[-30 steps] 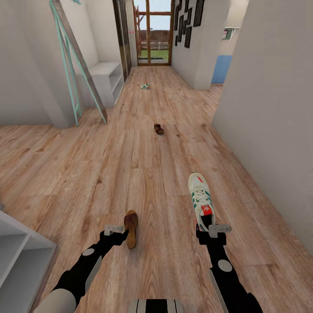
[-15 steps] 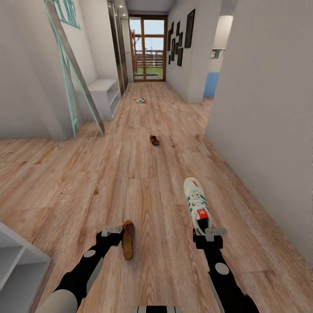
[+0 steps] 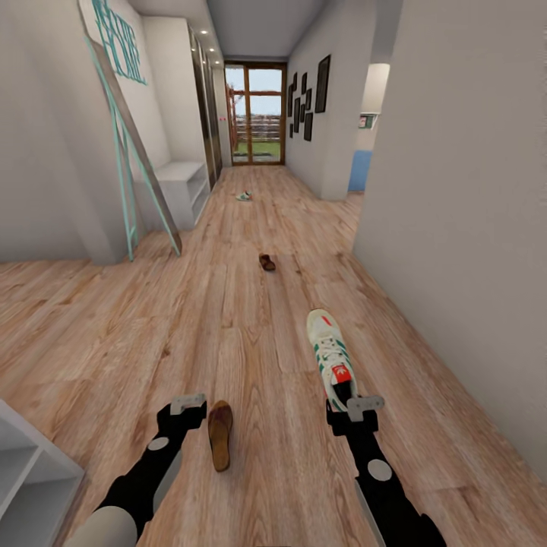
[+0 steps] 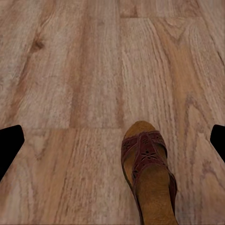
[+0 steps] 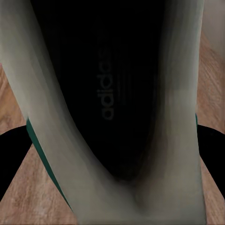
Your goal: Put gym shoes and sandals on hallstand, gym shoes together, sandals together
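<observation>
The corridor floor was light brown wood plank with darker grain and knots. The nearest gym shoe was cream-white with green side stripes and a red-orange tongue patch; its inside was black with faint grey lettering. The near sandal had a dark reddish-brown perforated strap over a tan footbed. The far sandal was dark brown; the far gym shoe was pale with a touch of green. The ladder was grey and mint-green.
</observation>
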